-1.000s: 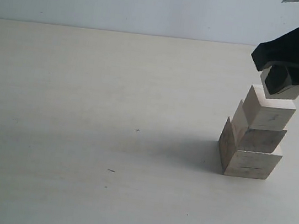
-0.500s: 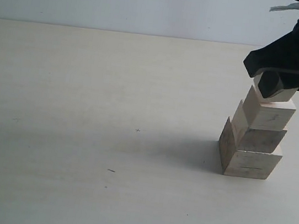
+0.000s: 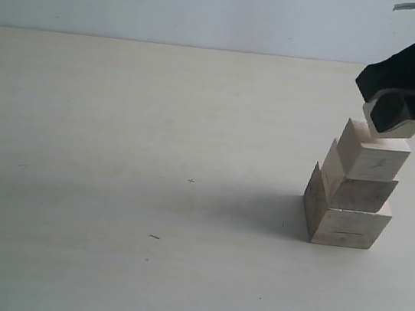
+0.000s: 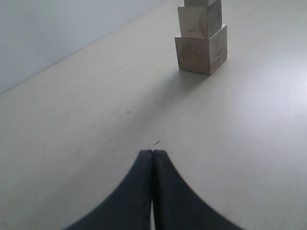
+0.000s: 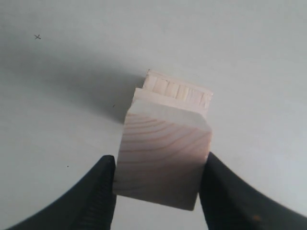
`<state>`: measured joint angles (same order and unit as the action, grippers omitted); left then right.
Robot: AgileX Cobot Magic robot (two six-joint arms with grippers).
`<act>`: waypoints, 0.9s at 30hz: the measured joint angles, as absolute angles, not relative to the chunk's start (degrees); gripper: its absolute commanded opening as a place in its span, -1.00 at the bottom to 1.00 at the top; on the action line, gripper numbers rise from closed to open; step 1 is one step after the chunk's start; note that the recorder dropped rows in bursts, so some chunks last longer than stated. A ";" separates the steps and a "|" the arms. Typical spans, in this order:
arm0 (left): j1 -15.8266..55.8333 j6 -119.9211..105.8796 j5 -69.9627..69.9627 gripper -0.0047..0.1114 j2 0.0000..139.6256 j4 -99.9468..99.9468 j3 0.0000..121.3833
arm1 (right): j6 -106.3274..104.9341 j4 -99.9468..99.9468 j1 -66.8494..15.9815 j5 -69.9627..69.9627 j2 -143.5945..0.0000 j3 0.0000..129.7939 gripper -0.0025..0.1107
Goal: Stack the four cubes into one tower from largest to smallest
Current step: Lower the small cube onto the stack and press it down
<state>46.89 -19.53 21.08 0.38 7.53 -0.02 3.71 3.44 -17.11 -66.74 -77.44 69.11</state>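
Table (image 3: 148, 193): pale, flat, fills most of ext. view; pale wall (image 3: 174, 4) behind.

R gripper (image 3: 393, 118): black, comes in from upper R corner of ext. view, above the stack. Jaws stand part open, one finger each side of smallest cube (image 3: 402, 131), pressed on opp. faces. Wrist view confirms: cube (image 5: 165, 148) sits between the fingers (image 5: 103, 191), grain face toward cam.

L gripper (image 4: 152, 152): low over bare table, well apart from stack, at bottom L corner in ext. view. Fingers closed tip to tip, nothing between them.

Largest cube (image 3: 348, 228): on table, R side of ext. view, base of stack.

2nd cube (image 3: 364, 195): flat on largest cube, a step showing at L edge.

3rd cube (image 3: 376, 162): flat on 2nd cube, top face bare at L part.

Smallest cube: in R gripper, just over 3rd cube, offset toward R edge, slightly tilted. Contact w/ 3rd cube: cannot tell. In R wrist view only a strip of lower cube (image 5: 180, 91) shows past it
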 measured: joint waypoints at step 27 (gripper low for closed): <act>46.89 -19.53 21.08 -0.92 0.38 7.53 -0.02 | -1.15 -1.38 -15.85 -67.27 -76.36 69.11 -0.70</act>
